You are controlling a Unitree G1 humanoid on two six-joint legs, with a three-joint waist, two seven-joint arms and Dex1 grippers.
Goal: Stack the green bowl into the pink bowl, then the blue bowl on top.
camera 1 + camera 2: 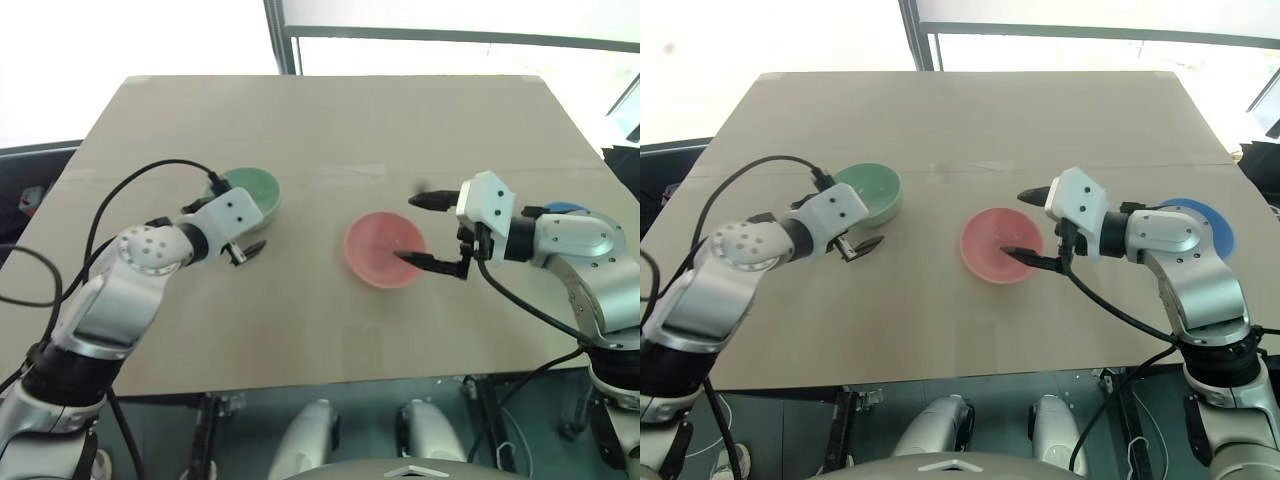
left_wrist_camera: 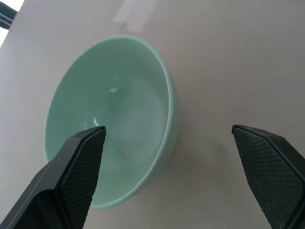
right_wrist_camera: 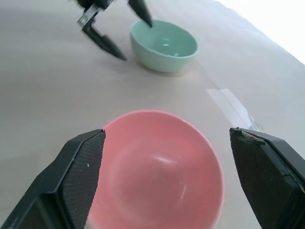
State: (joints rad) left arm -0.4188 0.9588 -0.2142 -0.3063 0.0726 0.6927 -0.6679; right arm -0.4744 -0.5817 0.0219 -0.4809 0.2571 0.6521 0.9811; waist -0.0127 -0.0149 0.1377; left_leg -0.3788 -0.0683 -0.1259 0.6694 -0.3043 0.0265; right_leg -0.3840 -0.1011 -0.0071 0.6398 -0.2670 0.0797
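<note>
The pale green bowl point(image 1: 252, 190) stands upright on the left of the board. My left gripper point(image 2: 167, 130) is open at the bowl's near rim, one finger over the inside and the other outside it. The pink bowl point(image 1: 383, 250) sits empty near the middle. My right gripper point(image 1: 406, 228) hovers open over that bowl's right side, with nothing between its fingers point(image 3: 86, 162). The blue bowl point(image 1: 1210, 218) lies at the far right, partly hidden behind my right arm.
All three bowls rest on a tan board point(image 1: 330, 120) whose far half is bare. A strip of clear tape point(image 1: 345, 172) lies between the green and pink bowls. A black cable point(image 1: 150, 172) loops over my left arm.
</note>
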